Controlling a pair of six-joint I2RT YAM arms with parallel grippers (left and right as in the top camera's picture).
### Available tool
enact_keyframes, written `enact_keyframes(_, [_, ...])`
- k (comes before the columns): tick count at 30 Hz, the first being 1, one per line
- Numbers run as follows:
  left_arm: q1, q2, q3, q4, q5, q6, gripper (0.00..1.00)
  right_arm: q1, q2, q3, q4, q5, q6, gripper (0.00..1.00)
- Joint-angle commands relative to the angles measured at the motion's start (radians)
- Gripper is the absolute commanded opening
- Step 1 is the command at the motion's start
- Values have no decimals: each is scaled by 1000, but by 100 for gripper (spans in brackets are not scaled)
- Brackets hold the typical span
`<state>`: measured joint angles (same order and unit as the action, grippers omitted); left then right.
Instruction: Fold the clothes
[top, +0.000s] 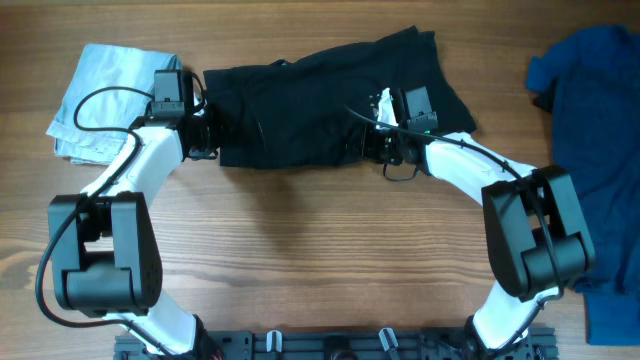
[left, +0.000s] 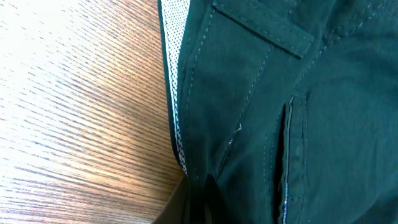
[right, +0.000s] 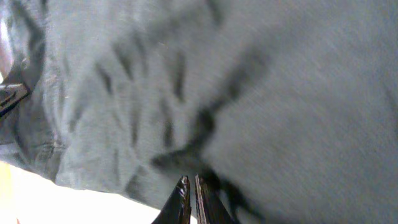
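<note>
Black wide-legged shorts (top: 310, 100) of soft cloth lie rumpled across the upper middle of the overhead frame, their long side running left to right on the pale wooden table (top: 320, 250). At their left end I have the left gripper (top: 207, 138) down on the edge of the cloth. In the left wrist view its fingers (left: 198, 202) are pressed together at the bottom of the frame with the dark hem gathered between them. Just beside them, a strip of white mesh lining (left: 174, 93) shows along the edge of the shorts. On the lower edge, right of centre, sits the right gripper (top: 385, 150). The right wrist picture is blurred, but I can make out its fingers (right: 185, 202) drawn nearly together, with creases in the cloth running down to the tips, so it is pinching a tuck of the shorts. A folded pale blue denim piece (top: 100, 100) lies in the upper left of the overhead frame, near the shorts' left end, with the left arm's wrist between them. A royal-blue garment (top: 600, 150) fills the right edge of the frame, well apart from the shorts.
</note>
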<state>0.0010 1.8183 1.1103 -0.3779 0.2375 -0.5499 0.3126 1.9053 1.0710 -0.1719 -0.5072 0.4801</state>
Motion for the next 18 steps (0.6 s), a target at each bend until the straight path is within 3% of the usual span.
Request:
enact_keyframes(1, [-5, -24, 17, 3, 8, 80, 4, -22, -81, 74, -5, -22, -172, 4])
enact_keyframes(5, [-5, -24, 17, 3, 8, 99, 5, -50, -115, 108, -5, 114, -178, 4])
enact_keyframes(12, [-5, -24, 23, 6, 8, 131, 4, -61, -83, 109, -1, 436, -374, 4])
enact_keyframes(18, [-6, -24, 91, -100, 8, 208, 4, -72, -26, 109, 37, 705, -428, 4])
